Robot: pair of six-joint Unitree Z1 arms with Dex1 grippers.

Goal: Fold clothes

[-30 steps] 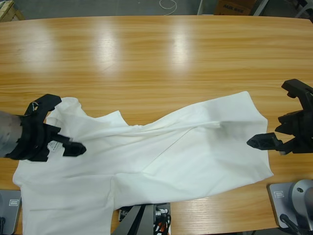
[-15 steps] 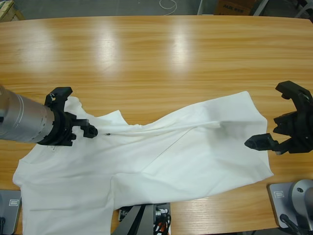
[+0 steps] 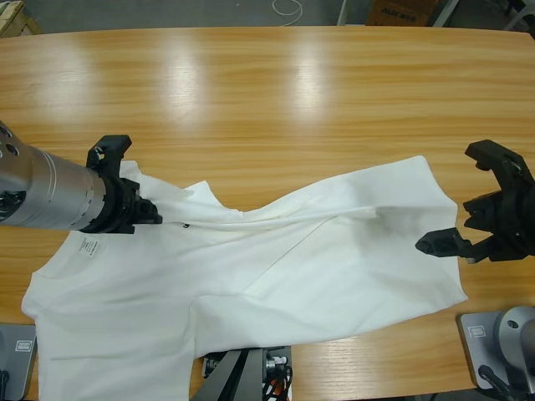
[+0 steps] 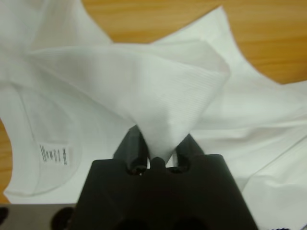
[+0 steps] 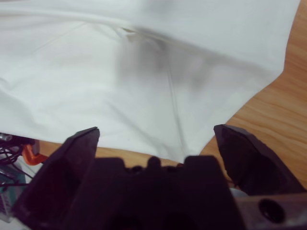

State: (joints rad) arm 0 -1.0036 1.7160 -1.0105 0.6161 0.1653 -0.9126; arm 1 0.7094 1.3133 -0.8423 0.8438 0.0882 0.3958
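T-shirt (image 3: 251, 276) lies on table (image 3: 267, 92), between both grippers

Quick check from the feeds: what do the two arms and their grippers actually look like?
The left arm is a thick silver-grey cylinder ending in a black collar and the black left gripper. The right gripper is all black and angular, with two chunky jaws that taper to blunt tips. No cables show on either.
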